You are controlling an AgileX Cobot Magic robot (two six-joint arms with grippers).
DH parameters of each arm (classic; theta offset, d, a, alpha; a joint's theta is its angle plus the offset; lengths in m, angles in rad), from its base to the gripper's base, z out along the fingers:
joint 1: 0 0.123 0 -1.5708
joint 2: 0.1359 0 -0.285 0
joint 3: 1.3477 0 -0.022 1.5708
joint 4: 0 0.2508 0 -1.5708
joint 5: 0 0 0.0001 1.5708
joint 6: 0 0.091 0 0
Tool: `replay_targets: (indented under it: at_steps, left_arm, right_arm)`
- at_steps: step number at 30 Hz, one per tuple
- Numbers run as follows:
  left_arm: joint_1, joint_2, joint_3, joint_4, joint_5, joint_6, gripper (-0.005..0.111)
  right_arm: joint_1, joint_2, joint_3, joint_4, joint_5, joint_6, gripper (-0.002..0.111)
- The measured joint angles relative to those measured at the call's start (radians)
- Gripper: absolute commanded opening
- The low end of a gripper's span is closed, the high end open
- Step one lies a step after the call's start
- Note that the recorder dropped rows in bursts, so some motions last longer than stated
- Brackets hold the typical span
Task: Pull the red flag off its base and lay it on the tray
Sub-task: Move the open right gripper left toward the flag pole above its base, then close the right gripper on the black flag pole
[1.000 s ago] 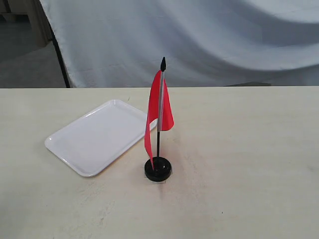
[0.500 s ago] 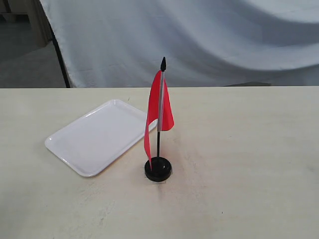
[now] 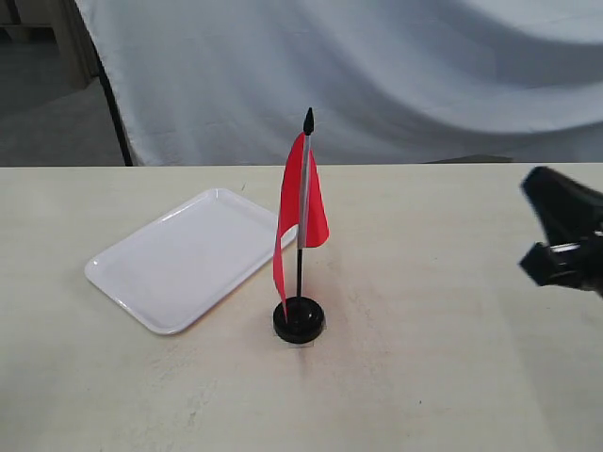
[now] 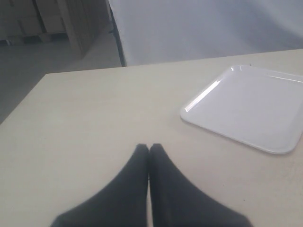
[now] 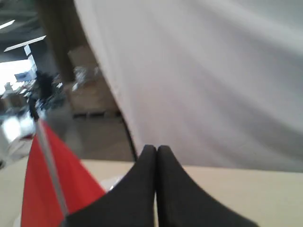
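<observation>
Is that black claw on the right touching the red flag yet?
Apart. The exterior view shows the right gripper near the picture's edge, with bare table between it and the red flag.

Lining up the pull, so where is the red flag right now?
In the exterior view, the red flag stands upright in the base near the middle of the table, just right of the tray.

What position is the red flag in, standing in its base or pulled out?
Upright and seated: the pole of the red flag runs straight down into the black base, which sits beside the tray.
</observation>
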Motion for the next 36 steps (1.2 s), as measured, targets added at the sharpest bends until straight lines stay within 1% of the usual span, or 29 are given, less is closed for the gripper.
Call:
replay_targets:
  at_steps: [3, 5, 12, 16, 17, 19, 20, 22, 24, 26, 27, 28, 36]
  left_arm:
    - [0.0, 0.0, 0.0, 0.0, 0.0, 0.0, 0.0]
    - [0.0, 0.0, 0.0, 0.0, 0.0, 0.0, 0.0]
    - [0.0, 0.0, 0.0, 0.0, 0.0, 0.0, 0.0]
    - [0.0, 0.0, 0.0, 0.0, 0.0, 0.0, 0.0]
    - [0.0, 0.0, 0.0, 0.0, 0.0, 0.0, 0.0]
    - [0.0, 0.0, 0.0, 0.0, 0.0, 0.0, 0.0]
    - [0.0, 0.0, 0.0, 0.0, 0.0, 0.0, 0.0]
    - [0.0, 0.0, 0.0, 0.0, 0.0, 0.0, 0.0]
    - [0.0, 0.0, 0.0, 0.0, 0.0, 0.0, 0.0]
    - [0.0, 0.0, 0.0, 0.0, 0.0, 0.0, 0.0]
    - [0.0, 0.0, 0.0, 0.0, 0.0, 0.0, 0.0]
    - [0.0, 0.0, 0.0, 0.0, 0.0, 0.0, 0.0]
    - [0.0, 0.0, 0.0, 0.0, 0.0, 0.0, 0.0]
  right_arm:
    - [0.038, 0.174, -0.087, -0.126, -0.004, -0.014, -0.001]
    - [0.082, 0.279, -0.135, -0.159, -0.007, -0.039, -0.001]
    - [0.237, 0.599, -0.294, -0.188, -0.007, -0.104, -0.001]
    - [0.268, 0.679, -0.348, -0.192, -0.007, -0.107, 0.0]
    - [0.268, 0.684, -0.351, -0.192, -0.007, -0.107, 0.002]
    - [0.27, 0.689, -0.357, -0.192, -0.007, -0.108, 0.011]
    - [0.27, 0.689, -0.357, -0.192, -0.007, -0.11, 0.019]
    - [0.272, 0.689, -0.357, -0.192, -0.008, -0.11, 0.039]
    - [0.272, 0.689, -0.357, -0.208, -0.008, -0.111, 0.066]
    - [0.272, 0.689, -0.357, -0.239, -0.008, -0.121, 0.087]
    - [0.272, 0.689, -0.357, -0.259, -0.008, -0.129, 0.094]
    - [0.272, 0.689, -0.357, -0.275, -0.008, -0.138, 0.097]
    - [0.274, 0.691, -0.382, -0.293, -0.008, -0.16, 0.095]
